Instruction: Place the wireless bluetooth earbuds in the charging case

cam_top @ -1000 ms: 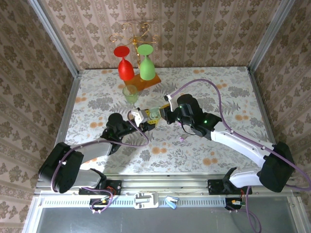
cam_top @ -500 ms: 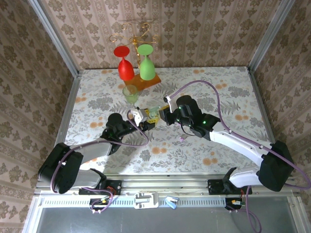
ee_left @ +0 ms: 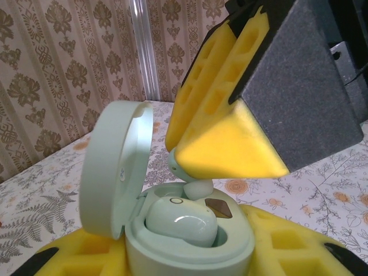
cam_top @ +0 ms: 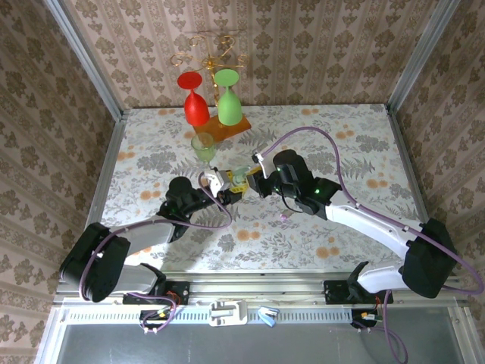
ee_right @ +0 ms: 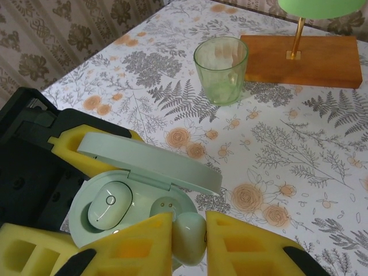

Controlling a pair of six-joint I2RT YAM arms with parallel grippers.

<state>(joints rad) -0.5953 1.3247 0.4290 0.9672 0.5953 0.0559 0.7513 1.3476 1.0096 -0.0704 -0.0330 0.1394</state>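
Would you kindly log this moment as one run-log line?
left tool: shut on charging case, lid open | first earbud: seated | right tool: shut on second earbud at empty slot, not yet seated

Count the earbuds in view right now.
3. One pale earbud seated in the open mint case; a second pale earbud pinched in the right pincer over the case's empty socket; a tiny lilac one, too small to be sure, on the table beside the right arm.

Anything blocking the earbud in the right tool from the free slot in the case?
Nothing visible. The earbud, pinched in the right tool, hangs by the free slot of the case; lid open, other earbud in its own slot.
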